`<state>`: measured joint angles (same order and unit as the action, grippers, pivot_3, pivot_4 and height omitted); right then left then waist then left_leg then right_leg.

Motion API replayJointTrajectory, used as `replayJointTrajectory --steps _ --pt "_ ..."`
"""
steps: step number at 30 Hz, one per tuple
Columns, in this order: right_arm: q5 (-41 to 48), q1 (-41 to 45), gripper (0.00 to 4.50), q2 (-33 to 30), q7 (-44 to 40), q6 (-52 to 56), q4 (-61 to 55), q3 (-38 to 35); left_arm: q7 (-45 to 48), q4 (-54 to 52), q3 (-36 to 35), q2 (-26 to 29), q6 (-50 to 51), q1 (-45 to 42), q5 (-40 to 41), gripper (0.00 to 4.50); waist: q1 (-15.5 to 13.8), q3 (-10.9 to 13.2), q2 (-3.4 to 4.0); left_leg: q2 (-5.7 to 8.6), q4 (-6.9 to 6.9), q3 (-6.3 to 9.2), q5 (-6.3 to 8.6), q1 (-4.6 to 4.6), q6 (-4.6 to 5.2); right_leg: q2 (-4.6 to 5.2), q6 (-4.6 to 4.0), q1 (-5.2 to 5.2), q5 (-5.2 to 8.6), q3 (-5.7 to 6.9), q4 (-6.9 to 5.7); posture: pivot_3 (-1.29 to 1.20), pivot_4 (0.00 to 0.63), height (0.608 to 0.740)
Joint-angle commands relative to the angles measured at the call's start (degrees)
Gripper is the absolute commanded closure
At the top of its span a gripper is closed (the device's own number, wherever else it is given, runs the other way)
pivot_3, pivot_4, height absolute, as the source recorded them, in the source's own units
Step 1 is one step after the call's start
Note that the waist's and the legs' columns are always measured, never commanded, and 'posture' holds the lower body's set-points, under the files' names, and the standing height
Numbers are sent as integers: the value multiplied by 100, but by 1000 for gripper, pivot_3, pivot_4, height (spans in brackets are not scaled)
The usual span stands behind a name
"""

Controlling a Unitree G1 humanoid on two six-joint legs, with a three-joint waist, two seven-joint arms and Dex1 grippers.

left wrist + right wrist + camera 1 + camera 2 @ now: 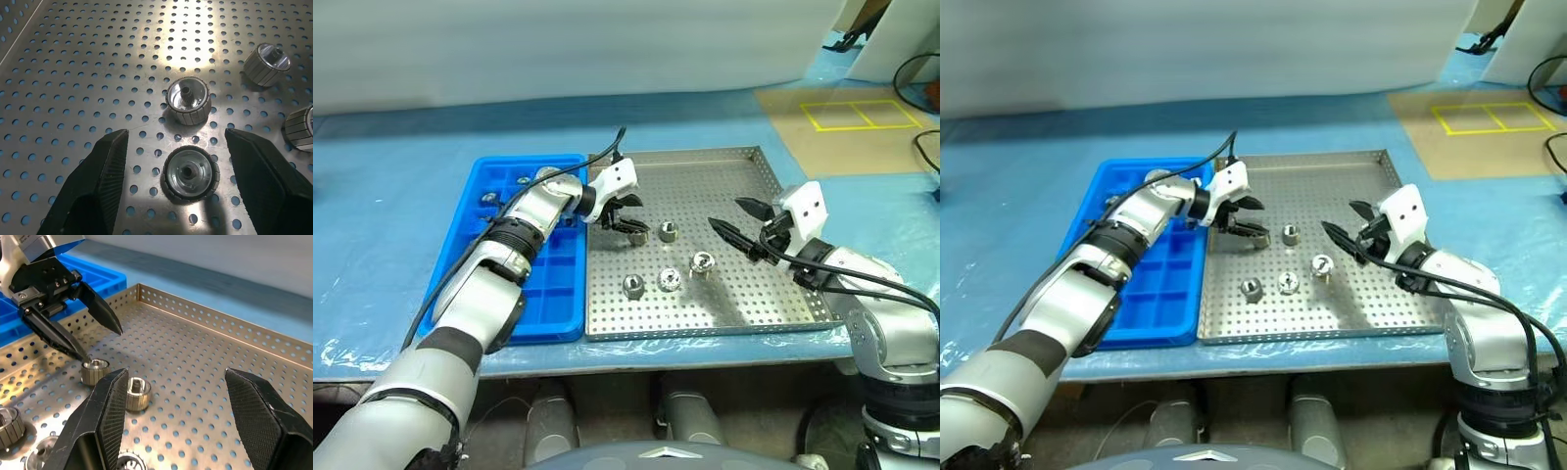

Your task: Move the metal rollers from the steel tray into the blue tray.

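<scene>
Metal rollers (667, 279) lie scattered mid-frame on the steel tray (744, 304), beside the blue tray (558, 304); left gripper (628, 219) straddles one, fingers wide, while right gripper (741, 224) hovers open, empty.

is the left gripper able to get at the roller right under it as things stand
Probably yes: the left gripper is open with its fingers either side of the roller on the steel tray. The neighbouring roller stands apart, so nothing blocks the close.
</scene>
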<state>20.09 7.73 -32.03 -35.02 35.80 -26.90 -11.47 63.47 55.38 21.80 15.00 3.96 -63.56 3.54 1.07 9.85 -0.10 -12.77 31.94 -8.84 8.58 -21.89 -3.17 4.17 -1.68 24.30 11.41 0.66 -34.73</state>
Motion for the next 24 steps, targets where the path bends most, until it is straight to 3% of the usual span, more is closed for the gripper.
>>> replayJointTrajectory --steps 1,8,24 --pt "62 -47 1257 -18 155 -45 -232 -121 54 267 -205 9 -318 -153 -188 1178 1 0 0 0 14 -1 4 -2 6 1 5 -1 -3 -2 0 -476 150 740" --pt "14 54 1257 -28 280 -132 -44 28 567 147 -300 -124 -205 -11 -254 1178 -28 0 -1 5 36 -6 15 -11 24 9 9 -8 -7 -9 2 -465 150 740" --pt "2 35 1257 -42 586 89 -218 202 119 426 -263 -349 -164 223 -806 1178 -17 0 -1 4 32 -10 18 -9 28 8 10 -7 -6 -11 7 -474 150 740"
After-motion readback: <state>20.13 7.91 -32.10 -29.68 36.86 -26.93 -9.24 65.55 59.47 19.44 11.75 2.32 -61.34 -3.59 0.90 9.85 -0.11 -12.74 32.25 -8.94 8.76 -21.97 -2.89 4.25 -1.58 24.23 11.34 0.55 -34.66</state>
